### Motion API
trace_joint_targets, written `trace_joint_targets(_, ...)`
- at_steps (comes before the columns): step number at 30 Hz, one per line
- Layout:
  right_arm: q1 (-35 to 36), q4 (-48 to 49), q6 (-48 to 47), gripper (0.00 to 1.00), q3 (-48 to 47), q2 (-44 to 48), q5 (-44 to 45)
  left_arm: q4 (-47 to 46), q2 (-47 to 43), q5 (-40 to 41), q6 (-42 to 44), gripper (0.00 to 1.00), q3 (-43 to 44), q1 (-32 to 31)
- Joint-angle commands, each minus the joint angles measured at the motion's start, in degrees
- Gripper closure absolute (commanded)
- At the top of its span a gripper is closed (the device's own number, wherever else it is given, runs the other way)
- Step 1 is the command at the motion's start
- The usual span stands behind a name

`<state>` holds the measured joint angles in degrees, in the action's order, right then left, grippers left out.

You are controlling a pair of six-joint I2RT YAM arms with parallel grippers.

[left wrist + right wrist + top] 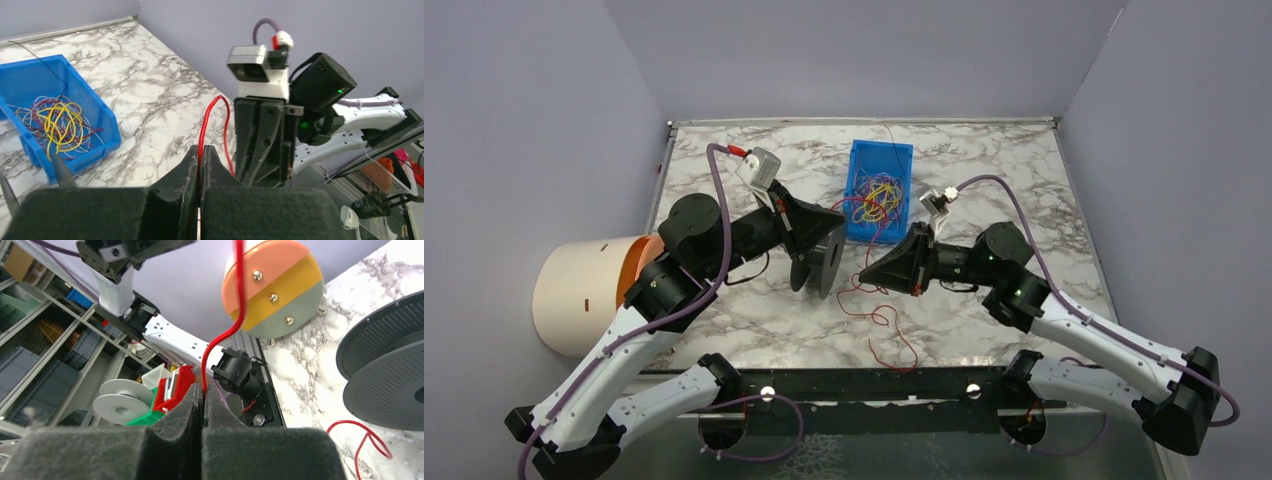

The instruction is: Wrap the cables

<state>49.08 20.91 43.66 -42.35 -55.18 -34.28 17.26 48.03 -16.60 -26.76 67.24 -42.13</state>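
Observation:
The cables [879, 193] lie as a yellow, red and purple tangle in a blue bin [857, 165], also seen as the cables [57, 120] in the left wrist view. One red cable [886, 322] trails out of it in loops over the marble. My left gripper [840, 213] is shut on this red cable [216, 100], which arcs up from the left gripper [202, 150]. My right gripper [865, 278] is shut on the same red cable [240, 295] lower down, the strand rising from the right gripper [203, 390]. The two grippers are close together.
A black spool [820, 262] stands on edge between the arms, the same spool [385, 375] at the right in the right wrist view. A cream and orange cylinder [584, 292] lies at the table's left edge. Grey walls enclose the table on three sides.

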Motion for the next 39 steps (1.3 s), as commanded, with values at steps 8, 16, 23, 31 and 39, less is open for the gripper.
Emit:
trace_joint_targets(8, 0.3, -17.9, -10.5, 0.99, -6.4, 11.3, 16.3, 6.0, -4.6, 2.6, 1.7, 1.00, -5.1, -0.2)
trace_joint_targets(16, 0.3, -26.7, -16.3, 0.99, -13.7, 11.5, 23.3, 10.6, -6.1, -2.6, 3.8, 1.00, -8.9, -0.1)
trace_joint_targets(23, 0.3, -28.9, -19.8, 0.99, -20.0, 8.4, 23.8, 11.7, -7.0, -4.6, 4.5, 1.00, -13.9, -0.2)
trace_joint_targets(31, 0.3, -30.7, -24.3, 0.99, -27.0, 5.0, 25.0, 12.3, -8.6, -6.4, 4.9, 1.00, -18.3, -0.2)
trace_joint_targets(39, 0.3, -28.8, -24.3, 0.99, -29.5, 1.2, 20.4, 11.9, -7.7, -4.7, 5.2, 1.00, -16.9, -0.1)
